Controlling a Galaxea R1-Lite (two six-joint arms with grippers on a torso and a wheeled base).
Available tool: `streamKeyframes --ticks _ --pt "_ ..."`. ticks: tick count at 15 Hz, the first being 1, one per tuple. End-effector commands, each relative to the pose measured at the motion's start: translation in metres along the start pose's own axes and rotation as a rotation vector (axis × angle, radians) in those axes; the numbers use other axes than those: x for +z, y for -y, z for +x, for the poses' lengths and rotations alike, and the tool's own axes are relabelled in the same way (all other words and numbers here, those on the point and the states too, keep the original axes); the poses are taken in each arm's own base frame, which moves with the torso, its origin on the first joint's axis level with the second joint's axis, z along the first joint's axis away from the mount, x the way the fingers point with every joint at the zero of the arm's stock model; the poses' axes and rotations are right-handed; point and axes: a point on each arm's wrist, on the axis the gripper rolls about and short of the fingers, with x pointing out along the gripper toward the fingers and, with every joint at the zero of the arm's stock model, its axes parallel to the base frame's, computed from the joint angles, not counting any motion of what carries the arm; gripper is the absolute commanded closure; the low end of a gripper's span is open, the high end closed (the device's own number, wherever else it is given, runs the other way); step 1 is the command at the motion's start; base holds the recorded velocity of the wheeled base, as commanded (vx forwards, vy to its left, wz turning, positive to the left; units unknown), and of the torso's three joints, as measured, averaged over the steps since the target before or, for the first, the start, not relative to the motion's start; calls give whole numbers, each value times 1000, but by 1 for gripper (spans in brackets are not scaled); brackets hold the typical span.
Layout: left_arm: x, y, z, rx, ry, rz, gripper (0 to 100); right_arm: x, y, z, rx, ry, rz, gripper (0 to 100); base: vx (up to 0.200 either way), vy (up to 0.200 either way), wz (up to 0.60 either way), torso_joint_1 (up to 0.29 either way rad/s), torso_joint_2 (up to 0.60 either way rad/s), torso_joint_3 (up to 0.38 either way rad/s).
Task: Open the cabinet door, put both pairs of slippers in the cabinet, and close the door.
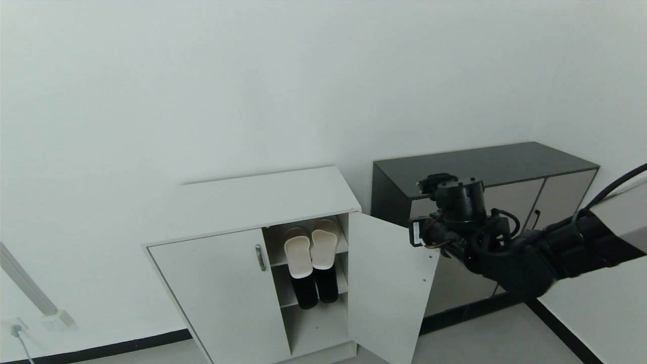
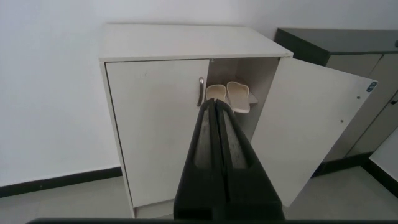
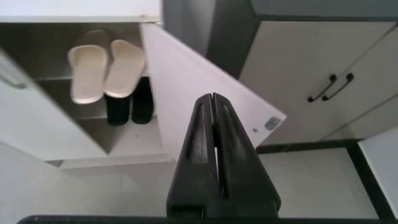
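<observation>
white cabinet (image 1: 263, 202): low, white, two-door, set against the wall; both pairs of slippers are inside it.
dark sideboard (image 1: 485, 164): black top and grey doors, just beside the white cabinet's right side. The right wrist view shows its black bar handles (image 3: 329, 87).
right door (image 1: 389, 288): plain white panel on the white cabinet, swung open.
left door (image 1: 217, 293): shut, with a slim metal handle (image 1: 260, 258) at its inner edge.
right end effector (image 3: 213, 99): fingers pressed together and empty. The head view places it just off the right door's free edge.
left end effector (image 2: 216, 104): closed and empty, in front of the white cabinet's opening.
cream slippers (image 1: 311, 250): on the upper shelf, overhanging its front.
black slippers (image 3: 130, 102): on the shelf directly beneath. In the left wrist view the end effector covers that shelf.
sticker (image 3: 272, 123): small, at the right door's outer corner.
</observation>
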Motion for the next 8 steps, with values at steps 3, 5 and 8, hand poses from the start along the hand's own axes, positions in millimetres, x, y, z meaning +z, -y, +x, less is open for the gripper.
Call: streamKeyframes --ticks 3,5,8 --pt "0 0 0 2 -1 -2 100 22 19 42 9 -127 128 100 0 0 0 0 0 0" --pt "0 0 0 3 0 -2 100 16 22 65 -11 -142 137 100 0 0 0 0 0 0" --pt "0 0 0 2 -1 -2 100 6 21 87 -19 -151 141 100 0 0 0 0 0 0"
